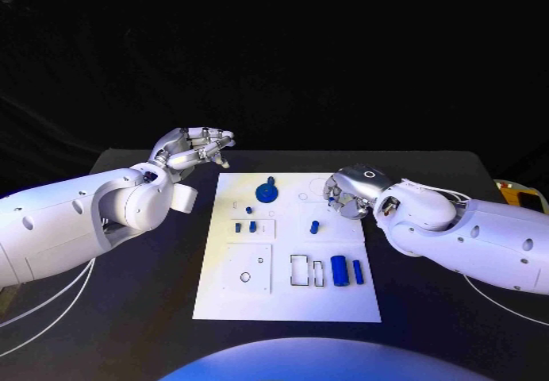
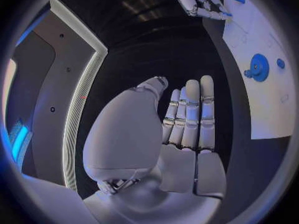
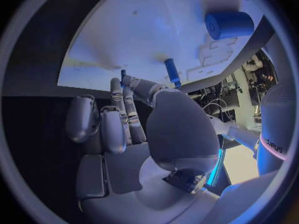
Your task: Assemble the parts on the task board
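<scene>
The white task board (image 1: pixel 286 298) lies mid-table. On it are a blue round disc (image 1: pixel 266 190) (image 2: pixel 257 66), several small blue pegs (image 1: pixel 238 227), a standing peg (image 1: pixel 312 227) (image 3: pixel 171 72), a thick blue cylinder (image 1: pixel 339 268) (image 3: pixel 227 24) and a blue bar (image 1: pixel 358 271). My right hand (image 1: pixel 349 190) (image 3: pixel 124 114) hovers over the board's far right edge and pinches a small blue peg (image 3: pixel 122 74) between thumb and fingertips. My left hand (image 1: pixel 194 147) (image 2: pixel 187 119) is raised off the board's far left corner, fingers partly bent, holding nothing.
Two empty rectangular slots (image 1: pixel 307 271) sit left of the cylinder, and a square plate with a round hole (image 1: pixel 247 270) lies on the board's near left. A yellow object (image 1: pixel 515 193) sits at the table's right edge. White cables (image 1: pixel 46 309) trail at the left.
</scene>
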### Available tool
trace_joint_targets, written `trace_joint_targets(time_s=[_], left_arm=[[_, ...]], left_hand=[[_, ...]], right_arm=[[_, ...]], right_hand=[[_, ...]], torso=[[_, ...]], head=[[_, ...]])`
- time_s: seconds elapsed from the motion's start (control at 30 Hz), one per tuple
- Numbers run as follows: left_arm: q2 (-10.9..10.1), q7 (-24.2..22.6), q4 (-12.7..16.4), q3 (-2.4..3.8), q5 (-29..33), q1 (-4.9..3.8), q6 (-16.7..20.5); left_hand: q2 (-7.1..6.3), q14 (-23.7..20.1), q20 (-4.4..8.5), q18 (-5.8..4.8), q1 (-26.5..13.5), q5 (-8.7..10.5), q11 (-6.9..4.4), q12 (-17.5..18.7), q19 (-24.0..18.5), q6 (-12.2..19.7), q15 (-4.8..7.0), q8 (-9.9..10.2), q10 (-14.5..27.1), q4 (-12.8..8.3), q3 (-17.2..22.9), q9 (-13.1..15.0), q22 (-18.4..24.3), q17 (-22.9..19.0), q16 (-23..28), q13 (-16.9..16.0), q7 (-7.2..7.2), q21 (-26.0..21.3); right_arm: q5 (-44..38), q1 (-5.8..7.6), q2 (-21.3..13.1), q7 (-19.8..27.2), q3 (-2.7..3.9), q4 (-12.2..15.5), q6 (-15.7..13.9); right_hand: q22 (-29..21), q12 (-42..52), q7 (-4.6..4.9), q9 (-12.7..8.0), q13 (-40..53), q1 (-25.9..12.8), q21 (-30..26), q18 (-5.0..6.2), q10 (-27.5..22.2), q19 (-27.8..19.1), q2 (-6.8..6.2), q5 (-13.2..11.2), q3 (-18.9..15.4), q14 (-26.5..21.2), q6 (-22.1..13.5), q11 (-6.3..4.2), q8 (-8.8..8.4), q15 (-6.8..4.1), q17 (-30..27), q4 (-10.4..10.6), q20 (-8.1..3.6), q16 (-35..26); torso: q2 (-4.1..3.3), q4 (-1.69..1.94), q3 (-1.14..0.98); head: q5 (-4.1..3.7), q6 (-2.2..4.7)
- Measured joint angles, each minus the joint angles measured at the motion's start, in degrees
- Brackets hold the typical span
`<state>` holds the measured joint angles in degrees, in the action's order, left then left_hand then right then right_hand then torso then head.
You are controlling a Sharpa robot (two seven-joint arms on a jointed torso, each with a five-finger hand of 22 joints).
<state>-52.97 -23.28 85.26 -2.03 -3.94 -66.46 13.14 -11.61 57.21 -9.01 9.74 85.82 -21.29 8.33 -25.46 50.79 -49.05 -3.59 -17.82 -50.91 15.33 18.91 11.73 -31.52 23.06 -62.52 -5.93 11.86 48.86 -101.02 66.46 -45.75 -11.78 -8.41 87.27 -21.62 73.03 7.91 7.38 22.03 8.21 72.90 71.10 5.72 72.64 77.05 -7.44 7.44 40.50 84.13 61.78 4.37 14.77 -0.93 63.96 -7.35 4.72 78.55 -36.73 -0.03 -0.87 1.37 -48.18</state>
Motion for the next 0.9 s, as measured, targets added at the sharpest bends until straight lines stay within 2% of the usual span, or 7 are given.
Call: trace_joint_targets(time_s=[0.3,0.5,0.7,0.73,0.9], left_arm=[[0.21,0.21,-0.24,0.00,0.01,0.00,0.17],[0.54,0.26,-0.36,0.00,0.02,0.00,0.21],[1.01,0.26,-0.44,0.00,0.05,0.01,0.27],[1.10,0.26,-0.46,0.00,0.06,0.01,0.28],[1.58,0.20,-0.48,0.00,0.09,0.02,0.35]], left_hand=[[0.00,-0.21,-0.15,0.00,0.00,0.00,0.17,0.00,-0.15,0.21,-0.21,0.00,0.84,0.00,0.00,0.00,-0.05,0.00,0.00,0.04,0.21,0.00],[0.00,-0.21,-0.15,0.00,0.00,0.00,0.38,0.00,-0.15,0.21,-0.21,0.00,1.05,0.00,0.00,0.01,-0.05,0.01,0.00,0.04,0.21,0.00],[0.00,-0.21,-0.14,0.00,0.00,0.00,0.17,0.00,-0.15,0.21,-0.21,0.00,1.26,0.00,0.00,0.01,-0.04,-0.04,0.00,0.04,0.21,0.00],[0.00,-0.21,-0.14,0.00,0.00,0.00,0.17,0.00,-0.15,0.21,-0.21,0.00,1.26,0.00,0.00,0.01,-0.04,-0.05,0.00,0.04,0.21,0.00],[0.00,-0.21,-0.14,0.00,0.00,0.00,0.17,0.00,-0.15,0.21,-0.21,0.00,1.26,0.00,0.00,0.01,-0.04,-0.04,0.00,0.04,0.21,0.00]], right_arm=[[1.85,0.85,-1.97,0.28,0.30,4.19,-2.00],[2.88,0.68,-0.87,0.70,0.37,7.82,-3.11],[3.32,-0.31,1.71,1.37,0.28,10.21,-3.77],[3.34,-0.57,2.14,1.47,0.28,10.31,-3.87],[3.38,-2.61,4.68,1.96,0.08,10.52,-4.26]], right_hand=[[0.11,0.04,0.01,0.09,0.62,0.00,0.00,0.00,0.00,0.00,0.00,-0.05,0.49,0.00,0.00,0.00,-0.01,0.00,0.00,-0.49,0.00,0.00],[0.11,0.04,0.11,0.08,0.62,0.01,0.00,0.00,0.00,0.00,-0.01,-0.16,0.88,0.00,0.10,0.00,-0.06,0.00,-0.06,-0.87,0.00,0.00],[-0.07,0.03,0.11,0.07,0.61,0.02,0.00,0.00,0.01,0.00,-0.02,-0.30,1.73,0.00,0.11,0.01,-0.07,0.01,-0.19,-1.74,0.00,0.00],[-0.07,0.10,0.07,0.04,0.74,0.67,0.00,0.00,0.16,0.00,0.64,-0.33,1.97,0.01,0.12,0.16,-0.23,0.01,-0.23,-1.98,0.00,-0.01],[-0.13,0.10,0.06,0.08,0.74,0.79,0.00,0.00,0.21,0.00,0.74,-0.36,1.96,0.01,0.11,0.21,-0.02,0.02,-0.29,-1.98,0.00,-0.01]], torso=[[0.02,-0.07,0.02],[-0.03,0.00,0.00],[-0.04,0.04,0.03],[-0.04,0.04,0.03],[-0.04,-0.02,0.05]], head=[[0.75,0.27],[1.92,0.34],[3.59,0.16],[3.89,0.07],[5.33,-0.24]])
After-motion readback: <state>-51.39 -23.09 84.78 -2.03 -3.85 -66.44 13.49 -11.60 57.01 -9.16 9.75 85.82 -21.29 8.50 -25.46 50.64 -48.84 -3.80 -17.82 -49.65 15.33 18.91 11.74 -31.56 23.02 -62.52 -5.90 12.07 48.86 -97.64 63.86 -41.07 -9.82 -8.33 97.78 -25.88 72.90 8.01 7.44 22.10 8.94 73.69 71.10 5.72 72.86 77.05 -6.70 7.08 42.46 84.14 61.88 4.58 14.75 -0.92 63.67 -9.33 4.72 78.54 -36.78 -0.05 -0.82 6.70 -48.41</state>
